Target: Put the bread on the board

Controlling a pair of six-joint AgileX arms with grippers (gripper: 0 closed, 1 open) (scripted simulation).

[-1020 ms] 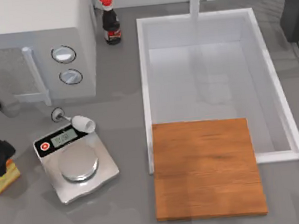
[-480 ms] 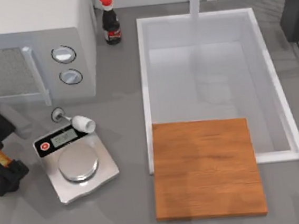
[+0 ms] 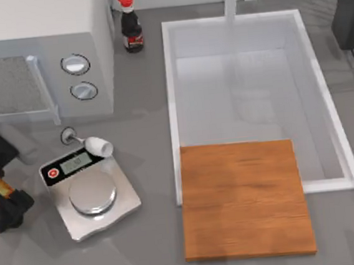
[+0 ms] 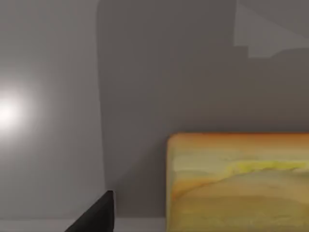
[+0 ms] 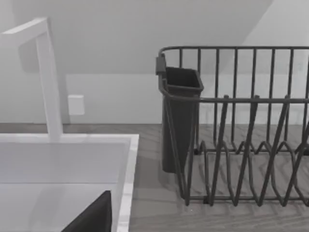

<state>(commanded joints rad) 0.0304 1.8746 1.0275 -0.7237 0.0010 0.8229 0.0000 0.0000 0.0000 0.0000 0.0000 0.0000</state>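
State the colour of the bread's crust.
Orange-brown crust on the bread, over pale yellow crumb; the left wrist view shows it best.

Even, soft light; faint shadows; bright glare spot in left wrist view.

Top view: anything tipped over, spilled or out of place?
One thing: a wine glass lies on its side on the counter between the microwave and the kitchen scale, its bowl at the scale's display edge. Nothing spilled.
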